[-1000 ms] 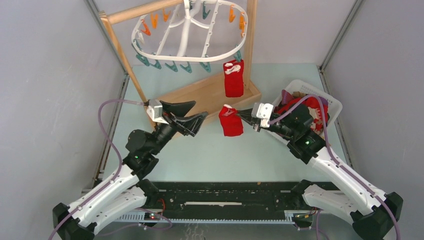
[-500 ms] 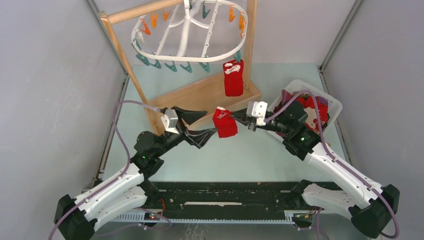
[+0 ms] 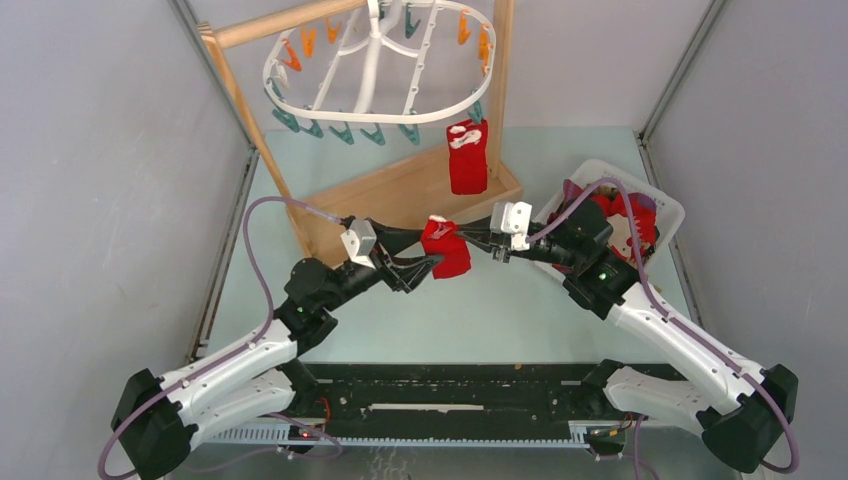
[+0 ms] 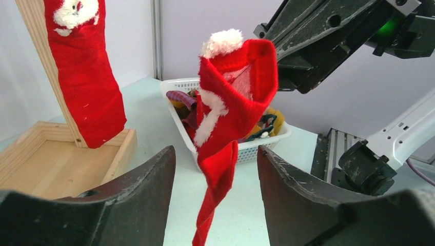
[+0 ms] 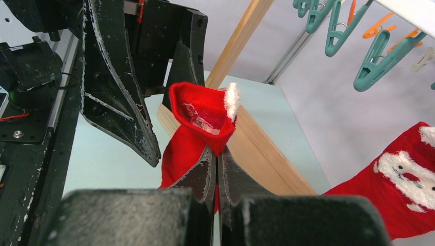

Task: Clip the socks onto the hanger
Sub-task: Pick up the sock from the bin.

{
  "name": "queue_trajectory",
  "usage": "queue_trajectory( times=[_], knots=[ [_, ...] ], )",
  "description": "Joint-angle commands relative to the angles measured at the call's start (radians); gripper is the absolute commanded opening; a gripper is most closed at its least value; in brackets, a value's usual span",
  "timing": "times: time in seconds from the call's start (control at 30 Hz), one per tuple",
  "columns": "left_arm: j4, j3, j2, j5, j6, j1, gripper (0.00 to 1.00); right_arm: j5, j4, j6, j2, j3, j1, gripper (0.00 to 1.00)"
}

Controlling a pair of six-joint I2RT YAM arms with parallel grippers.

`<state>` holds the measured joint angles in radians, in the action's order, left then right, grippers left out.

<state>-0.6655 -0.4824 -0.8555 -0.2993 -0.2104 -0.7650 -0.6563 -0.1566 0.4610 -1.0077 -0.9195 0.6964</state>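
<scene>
Left arm: has swung in toward the middle since a second ago; the black left end effector (image 4: 215,171) now flanks the held sock, its fingers spread wide with one on each side, clear of the cloth in the left wrist view.
Right end effector (image 5: 216,160): fingers pressed together, pinching the cuff of the red fabric sock with white fluffy trim (image 3: 447,252), now further left.
Held sock: hangs in the air over the pale green desk (image 3: 450,310), just before the wooden stand with tray base (image 3: 400,190).
Second red sock (image 3: 467,157): hangs from the near-right rim of the white plastic oval hanger (image 3: 352,117).
White plastic basket (image 3: 668,207): at the right, holding more socks.
</scene>
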Motion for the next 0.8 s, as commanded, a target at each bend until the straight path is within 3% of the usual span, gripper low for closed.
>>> queue_trajectory(
  times=[0.0, 0.33, 0.43, 0.6, 0.77],
  knots=[
    [-0.066, -0.046, -0.001, 0.019, -0.012, -0.017, 0.63, -0.003, -0.020, -0.019, -0.002, -0.039, 0.008, 0.01],
    [-0.113, -0.045, 0.004, 0.040, -0.031, -0.026, 0.55, -0.003, -0.008, -0.016, -0.001, -0.039, 0.014, 0.01],
    [-0.124, -0.045, 0.001, 0.033, -0.039, -0.026, 0.37, -0.002, -0.006, -0.013, -0.002, -0.039, 0.014, 0.01],
    [-0.128, -0.043, 0.000, 0.030, -0.049, -0.028, 0.27, -0.002, -0.008, -0.015, -0.001, -0.038, 0.014, 0.02],
    [-0.128, -0.044, -0.004, 0.020, -0.047, -0.028, 0.01, -0.003, -0.007, -0.015, -0.002, -0.039, 0.015, 0.02]
  ],
)
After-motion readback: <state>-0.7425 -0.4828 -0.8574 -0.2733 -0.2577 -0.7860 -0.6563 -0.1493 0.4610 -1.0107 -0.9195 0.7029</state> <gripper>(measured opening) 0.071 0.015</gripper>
